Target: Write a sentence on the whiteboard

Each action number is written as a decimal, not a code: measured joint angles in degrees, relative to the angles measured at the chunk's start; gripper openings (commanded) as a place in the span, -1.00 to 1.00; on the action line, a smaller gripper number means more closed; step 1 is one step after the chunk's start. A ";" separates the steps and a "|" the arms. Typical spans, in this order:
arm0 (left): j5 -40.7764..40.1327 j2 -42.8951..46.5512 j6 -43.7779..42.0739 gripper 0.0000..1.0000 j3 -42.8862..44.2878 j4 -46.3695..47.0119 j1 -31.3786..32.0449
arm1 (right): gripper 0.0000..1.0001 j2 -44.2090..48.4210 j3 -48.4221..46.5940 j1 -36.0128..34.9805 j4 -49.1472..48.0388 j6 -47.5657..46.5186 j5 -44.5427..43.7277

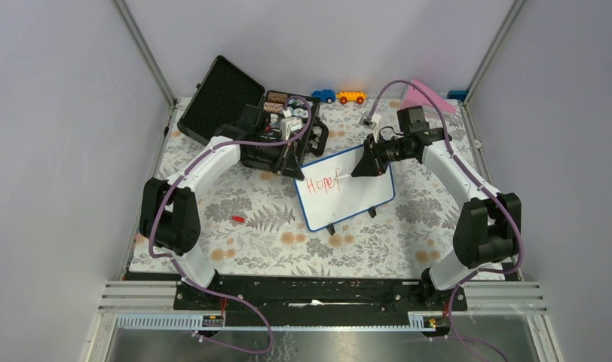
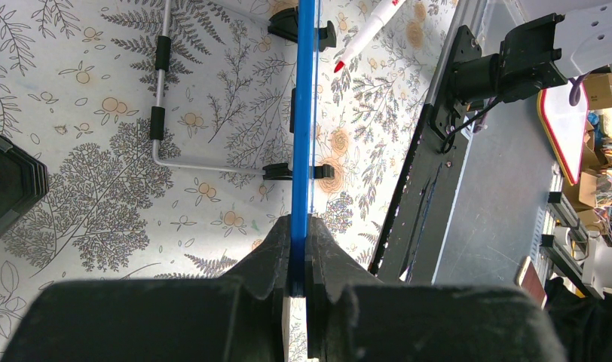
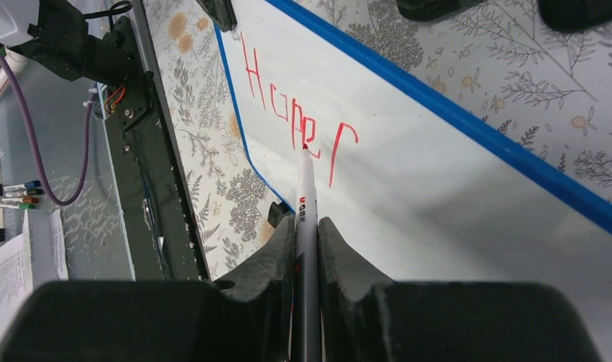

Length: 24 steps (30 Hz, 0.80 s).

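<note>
The whiteboard (image 1: 357, 200), white with a thin blue frame, stands tilted on two black feet at mid table. Red letters of the sentence (image 1: 323, 184) read "Hope" and then an "f". My left gripper (image 1: 296, 173) is shut on the board's upper left corner. The left wrist view shows the blue edge (image 2: 306, 113) clamped between its fingers (image 2: 301, 256). My right gripper (image 1: 368, 167) is shut on a white marker (image 3: 306, 204). The marker's red tip touches the board (image 3: 454, 188) at the last letters (image 3: 288, 113).
An open black case (image 1: 220, 98) full of small items lies behind the left arm. A blue toy car (image 1: 324, 96), an orange one (image 1: 351, 96) and a pink piece (image 1: 423, 96) sit at the back. A red cap (image 1: 238, 219) lies on the floral cloth.
</note>
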<state>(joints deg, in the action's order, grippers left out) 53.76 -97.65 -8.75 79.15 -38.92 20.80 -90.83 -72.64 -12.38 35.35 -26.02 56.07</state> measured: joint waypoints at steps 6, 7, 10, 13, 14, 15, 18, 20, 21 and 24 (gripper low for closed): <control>0.00 0.00 0.00 -1.00 0.00 0.00 0.00 | -1.00 -0.50 -0.85 0.00 -0.63 0.48 -0.15; 0.00 0.00 -0.02 -1.00 0.00 0.00 0.00 | -1.00 -0.63 -0.85 0.00 -0.76 0.57 -0.28; 0.00 0.00 0.00 -1.00 0.00 0.00 0.00 | -1.00 -1.20 -0.85 0.00 -1.27 0.66 -0.70; 0.00 0.00 0.00 -1.00 0.00 0.00 0.00 | -1.00 -1.49 -0.85 0.00 -1.42 0.72 -1.09; 0.00 0.00 0.00 -1.00 0.00 0.00 0.00 | -1.00 -1.51 -0.85 0.00 -1.42 0.72 -1.14; -0.02 0.00 -0.02 -1.00 0.00 0.00 0.00 | -1.00 -1.55 -0.85 0.00 -1.42 0.72 -1.16; -0.02 0.00 -0.02 -1.00 0.00 0.00 0.00 | -1.00 -1.97 -0.85 0.00 -1.42 0.70 -1.18; -0.02 0.00 -0.02 -1.00 0.00 0.00 0.00 | -1.00 -2.29 -0.85 0.00 -1.38 0.72 -1.14; -0.04 0.00 -0.02 -1.00 0.00 0.00 0.00 | -1.00 -2.43 -0.85 0.00 -1.38 0.72 -1.11; -0.04 0.00 -0.02 -1.00 0.00 0.00 0.00 | -1.00 -2.47 -0.85 0.00 -1.36 0.72 -1.14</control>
<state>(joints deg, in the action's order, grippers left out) 53.71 -97.65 -8.78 79.15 -38.92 20.80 -93.30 -73.49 -12.38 34.00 -25.30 54.94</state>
